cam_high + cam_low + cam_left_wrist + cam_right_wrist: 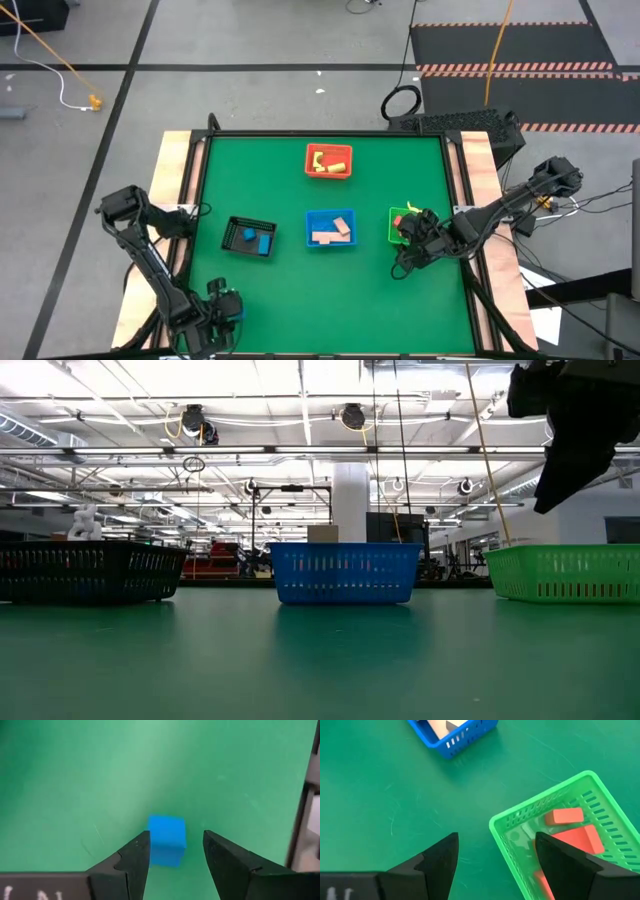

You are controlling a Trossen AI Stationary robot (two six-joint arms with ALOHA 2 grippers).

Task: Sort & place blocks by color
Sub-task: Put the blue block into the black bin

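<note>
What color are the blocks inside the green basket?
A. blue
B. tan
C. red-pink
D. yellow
C: in the right wrist view the green basket holds red-pink blocks, just ahead of the open right gripper.

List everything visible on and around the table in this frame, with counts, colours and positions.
Table: one, green top, pale wood side edges.
Red tray: one, far middle; holds yellow blocks, count unclear.
Black tray: one, left of centre; holds blue blocks, about two.
Blue tray: one, centre; holds tan blocks, about three.
Green tray: one, right of centre; holds red-pink blocks, at least three.
Blue cube: one, on the mat at the near left edge.
Left pincer: fingers either side of the blue cube, gap on one side.
Right pincer: open, empty, over the green tray's edge.
</note>
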